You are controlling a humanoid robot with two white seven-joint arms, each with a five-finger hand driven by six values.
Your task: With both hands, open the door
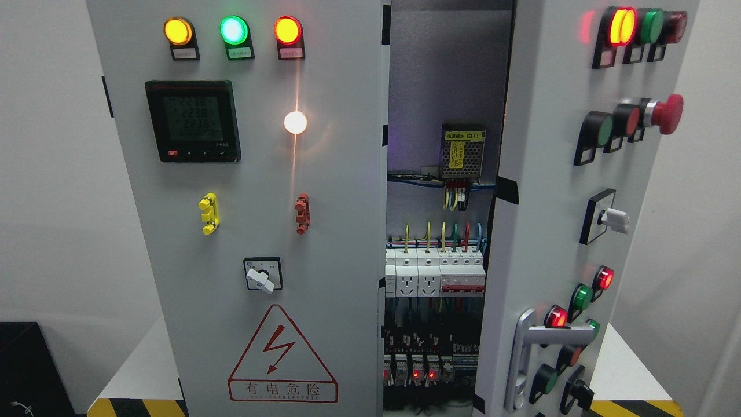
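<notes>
Right door [544,220] ajar, seemingly hands-free.

Black box [26,370]: lower left corner, beside the platform.
Platform [139,370]: white top, yellow-black striped front edge.
Wall [52,174]: plain white, behind.

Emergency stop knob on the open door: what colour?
Red, clearest in the head view.

No arms, wrists or hands in the head view. Left and right both out of frame, so pose and finger state can't be read from here.
</notes>
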